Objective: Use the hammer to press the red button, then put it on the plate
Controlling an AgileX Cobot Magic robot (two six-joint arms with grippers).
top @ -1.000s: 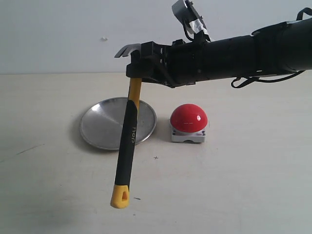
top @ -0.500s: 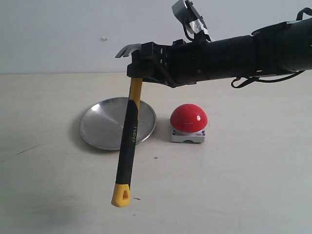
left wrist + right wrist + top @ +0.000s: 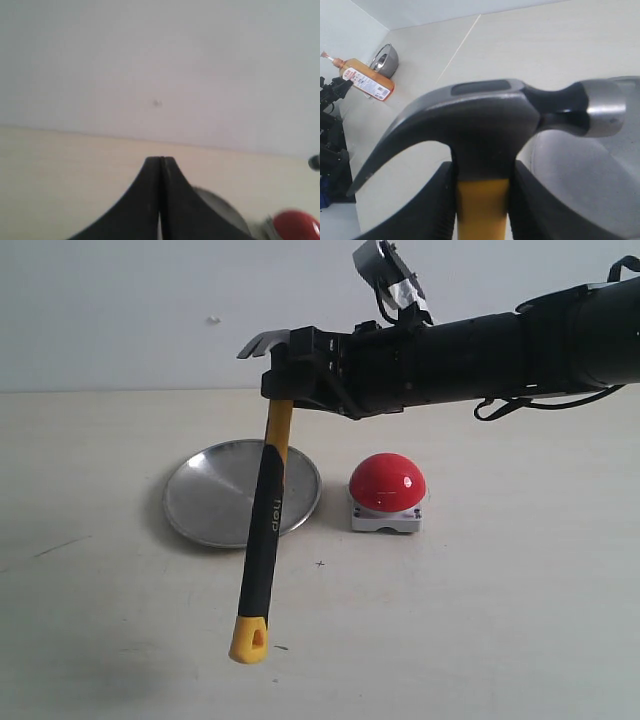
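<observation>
Jaws of the right gripper (image 3: pixel 283 386) are clamped on the hammer (image 3: pixel 264 515) just under its head, handle hanging near the plate (image 3: pixel 203 502) and red button (image 3: pixel 387 483). That long handle could swing and miss the button.

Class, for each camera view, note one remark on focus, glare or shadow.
Exterior view: sharp, white glint on the red button, soft shadow beside the plate. Left wrist view: hazy, button and plate smeared beyond the left gripper. Right wrist view: the hammer looms close, its striking face gleaming.
</observation>
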